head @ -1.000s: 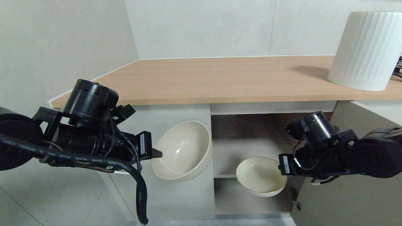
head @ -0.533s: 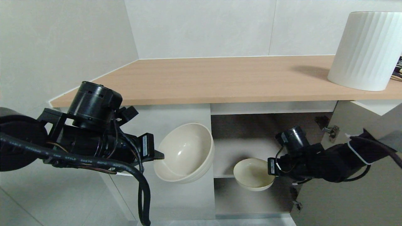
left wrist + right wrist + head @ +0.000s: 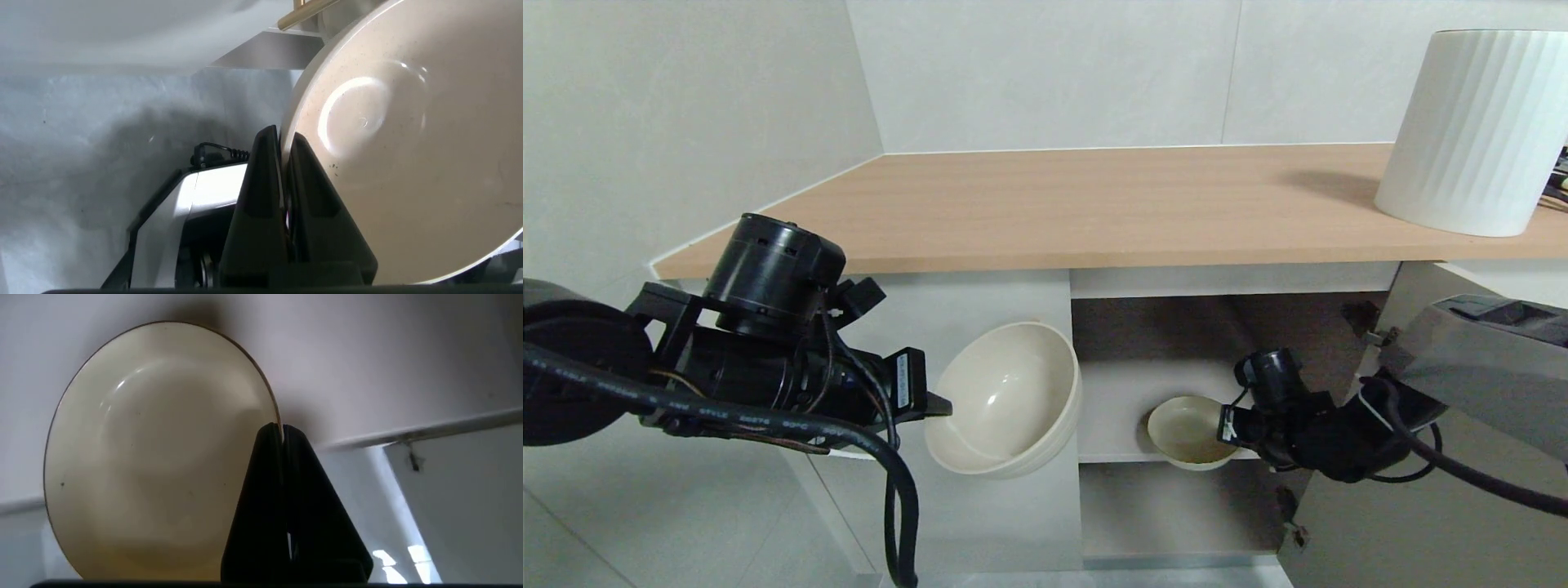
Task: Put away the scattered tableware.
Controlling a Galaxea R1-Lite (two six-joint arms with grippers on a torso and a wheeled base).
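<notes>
Pale wall tiles back a wooden counter (image 3: 1094,204), and beneath it stands a white cupboard (image 3: 1123,404) with its right compartment open. In front of the cupboard's closed left door, the left gripper (image 3: 938,403) pinches the rim of a large cream bowl (image 3: 1005,396), which is tilted on edge. Inside the cupboard's open compartment, the right gripper (image 3: 1228,426) is clamped on the rim of a smaller cream bowl (image 3: 1186,429) at the middle shelf; whether it touches the shelf is unclear. Above the cupboard, a ribbed white cylinder (image 3: 1474,131) stands on the counter.

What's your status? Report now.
Left gripper shut on big bowl, outside cabinet. Right gripper shut on small bowl, over the shelf. Nothing blocking it.
</notes>
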